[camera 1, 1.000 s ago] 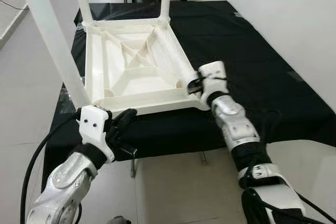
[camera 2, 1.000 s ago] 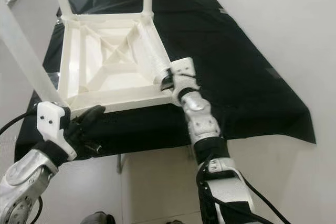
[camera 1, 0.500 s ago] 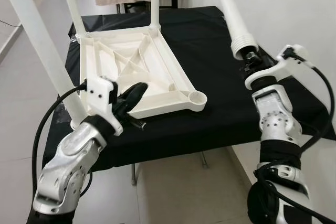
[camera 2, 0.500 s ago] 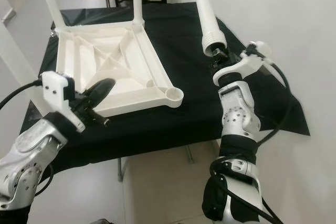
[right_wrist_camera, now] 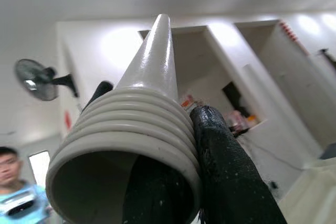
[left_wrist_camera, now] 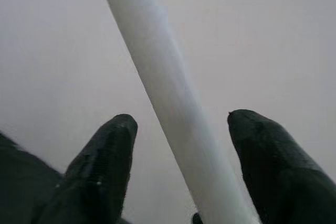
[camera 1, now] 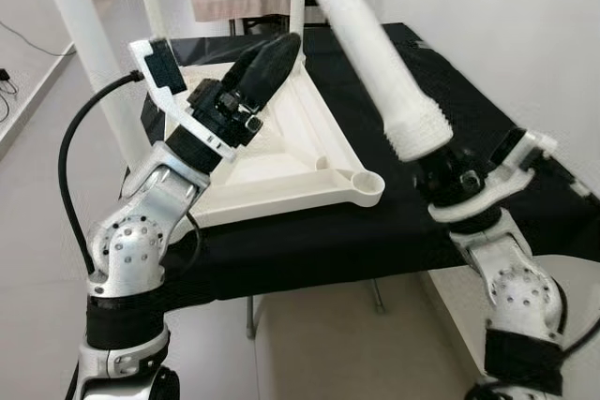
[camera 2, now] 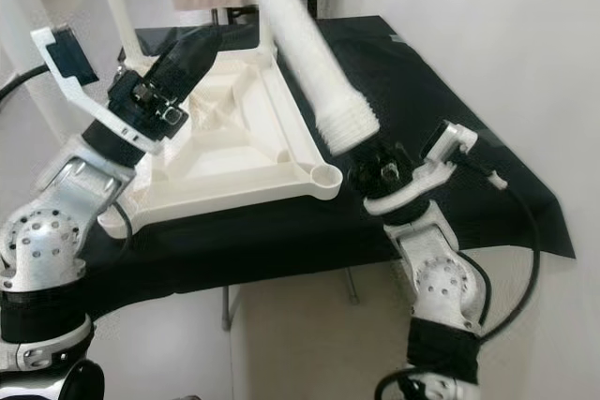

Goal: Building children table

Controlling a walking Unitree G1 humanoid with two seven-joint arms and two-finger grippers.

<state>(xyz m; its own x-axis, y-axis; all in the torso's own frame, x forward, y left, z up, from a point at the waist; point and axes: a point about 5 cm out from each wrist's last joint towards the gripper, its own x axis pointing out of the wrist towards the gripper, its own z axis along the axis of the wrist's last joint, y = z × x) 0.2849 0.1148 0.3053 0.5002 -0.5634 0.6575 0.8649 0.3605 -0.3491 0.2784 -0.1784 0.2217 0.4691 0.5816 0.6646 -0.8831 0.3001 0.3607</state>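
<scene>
Right gripper [camera 1: 441, 170] pinches a loose white leg [camera 1: 375, 63] at its threaded end, leg tilted up and away over the black table [camera 1: 525, 138] (top end cut off by frame; fingers mostly hidden behind the thread). Left gripper [camera 1: 267, 58] is raised over the upside-down tabletop [camera 1: 281, 161], fingers [left_wrist_camera: 105, 166] spread either side of the loose leg, contact hard to judge. Near-right corner socket [camera 1: 367, 180] is open, beside the table's front edge.
</scene>
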